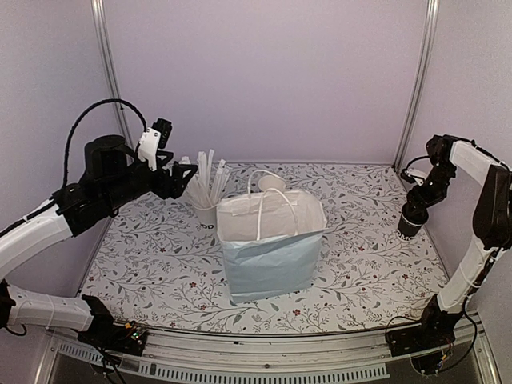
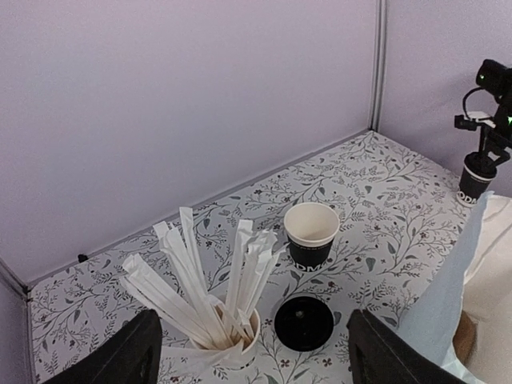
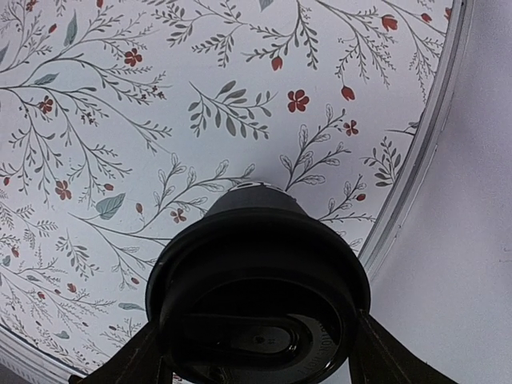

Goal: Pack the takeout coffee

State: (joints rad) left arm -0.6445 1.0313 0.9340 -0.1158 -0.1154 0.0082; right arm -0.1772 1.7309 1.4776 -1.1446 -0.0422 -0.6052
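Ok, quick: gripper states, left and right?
Left gripper: open, holding nothing.
Right gripper: fingers either side of the lidded black cup; it is gripped.

Floral-printed table surface (image 1: pixel 360 264), enclosed by lilac walls (image 1: pixel 264 80) that are joined at metal corner posts (image 1: pixel 110 72). A pale blue paper bag (image 1: pixel 272 260) is stood upright near the middle, mouth open, its white handles (image 1: pixel 276 204) raised. A white cup (image 1: pixel 206 214) is set just behind the bag's left corner, packed with paper-wrapped straws (image 1: pixel 204 176) — fanned outward. A flat black round lid (image 2: pixel 304 323) is laid just beside the white cup — not touching it
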